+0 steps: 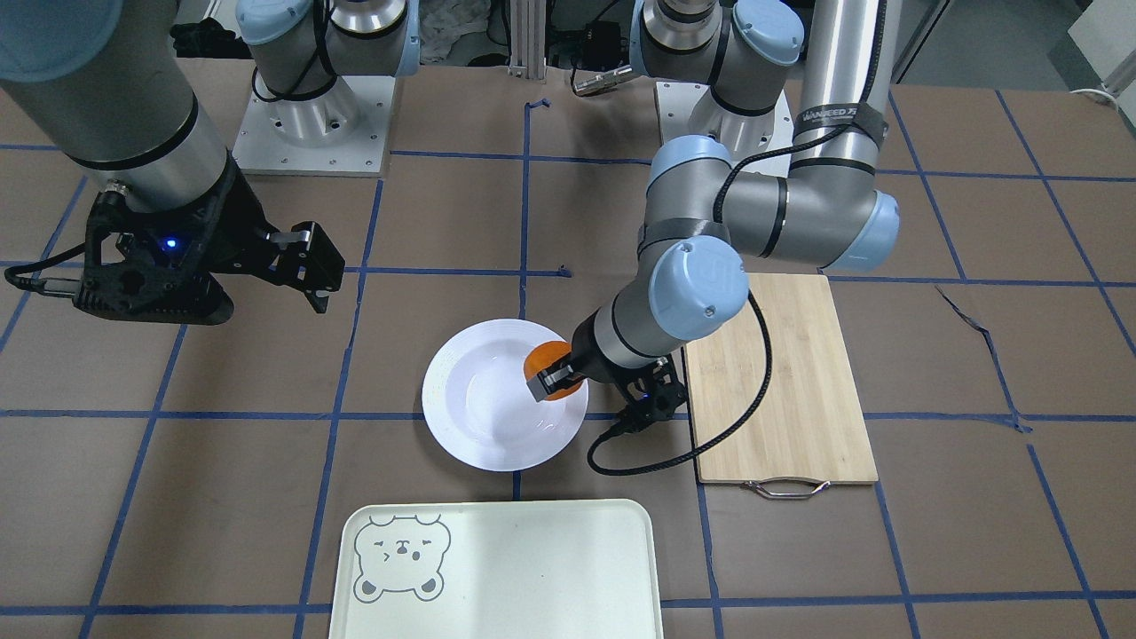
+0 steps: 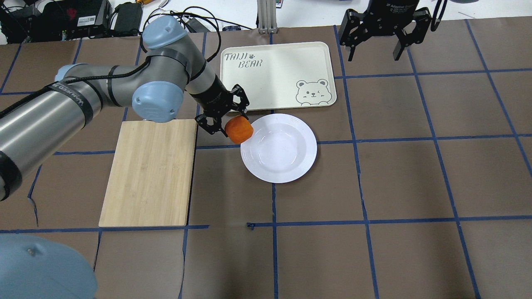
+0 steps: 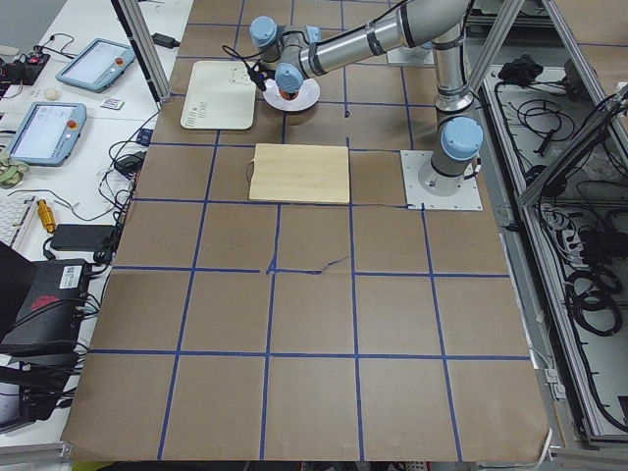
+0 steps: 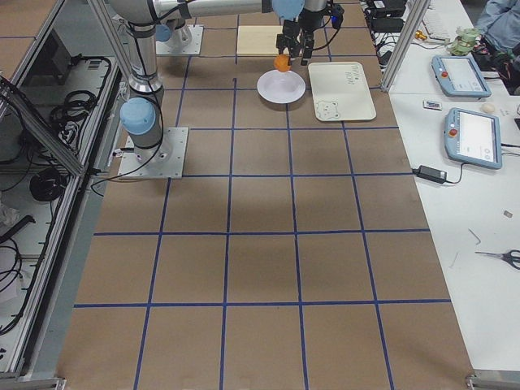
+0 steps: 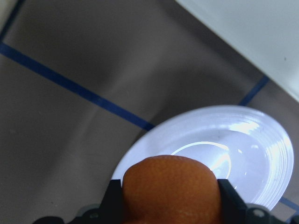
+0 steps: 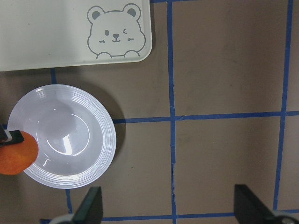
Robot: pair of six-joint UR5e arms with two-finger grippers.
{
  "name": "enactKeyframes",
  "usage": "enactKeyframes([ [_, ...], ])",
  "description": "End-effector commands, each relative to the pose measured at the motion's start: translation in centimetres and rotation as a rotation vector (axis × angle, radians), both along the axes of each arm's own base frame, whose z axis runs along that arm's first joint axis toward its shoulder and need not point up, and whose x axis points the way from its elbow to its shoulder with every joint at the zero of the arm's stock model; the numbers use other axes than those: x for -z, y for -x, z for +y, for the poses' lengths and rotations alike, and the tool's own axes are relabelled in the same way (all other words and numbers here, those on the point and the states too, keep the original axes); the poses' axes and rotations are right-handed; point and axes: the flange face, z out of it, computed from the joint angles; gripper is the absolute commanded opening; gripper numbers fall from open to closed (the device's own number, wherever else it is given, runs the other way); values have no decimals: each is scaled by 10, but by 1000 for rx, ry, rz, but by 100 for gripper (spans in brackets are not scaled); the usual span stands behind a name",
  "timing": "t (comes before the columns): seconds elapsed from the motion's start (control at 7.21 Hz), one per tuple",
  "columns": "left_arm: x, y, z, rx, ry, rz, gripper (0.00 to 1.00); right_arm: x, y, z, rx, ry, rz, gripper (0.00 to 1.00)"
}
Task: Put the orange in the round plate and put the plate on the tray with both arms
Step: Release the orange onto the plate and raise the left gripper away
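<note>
Orange [image 2: 239,129] in colour and dimpled in skin, the orange sits clamped between the two black fingers of the left claw [image 2: 232,123], which is closed snugly on the fruit from either side. The left wrist view shows it filling the gap between the fingers, with the round plate [image 2: 291,166] below. The orange is held up off the table [image 2: 415,174], over the plate's rim on the side that faces the bamboo cutting board [image 2: 149,174], and not in the sunken centre. The glossy white plate lies flat on the brown table, its centre bare. The tray [image 2: 274,70] lies just beside the plate on the side away from the robot, with a narrow strip of table between them, so the plate is not on the tray. The tray's grey bear face [image 2: 311,91] is in the corner nearest the plate. The cutting board lies flat next to the plate, on the left arm's side, and the left arm reaches across above it. The right claw [image 2: 374,54] hangs well apart from the plate, off past the tray's bear end. Its fingers are spread wide and hold nothing, as the right wrist view also shows. Blue tape lines [image 2: 365,182] divide the table into squares.
</note>
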Motion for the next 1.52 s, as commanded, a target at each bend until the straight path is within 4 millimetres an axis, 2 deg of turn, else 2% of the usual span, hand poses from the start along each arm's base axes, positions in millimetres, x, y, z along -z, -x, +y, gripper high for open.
enactKeyframes([
  [0.0, 17, 28, 4, 24, 28, 13, 25, 0, 1, 4, -3, 4, 0, 100],
  [0.14, 25, 31, 2, -24, 20, -3, 85, 2, 1, 4, -3, 2, 0, 100],
  [0.28, 24, 35, 1, -37, 30, -8, 100, 3, 1, 5, -4, 1, -3, 100],
  [0.42, 18, 33, -1, -17, 62, -28, 100, 3, -5, 6, -6, 6, -22, 100],
  [0.55, -2, 28, -3, 16, 109, -24, 100, 6, -2, -1, -7, 43, -22, 100],
  [0.69, -26, 6, -18, 64, 185, -66, 100, 14, -2, -6, -6, 58, -24, 100],
  [0.83, -57, -45, -46, 90, 268, -155, 100, 32, -4, -8, -4, 45, -43, 100],
  [0.97, -77, -88, -65, 101, 275, -163, 100, 65, -14, -10, 1, 44, -174, 100],
  [1.11, -94, -136, -71, 208, 299, -207, 100, 116, -20, -7, 18, 17, -239, 100],
  [1.25, -117, -180, -70, 249, 320, -317, 100, 154, -23, -2, 16, 47, -266, 100],
  [1.39, -145, -212, -57, 210, 292, -339, 100, 205, -22, 18, 19, 38, -267, 100],
])
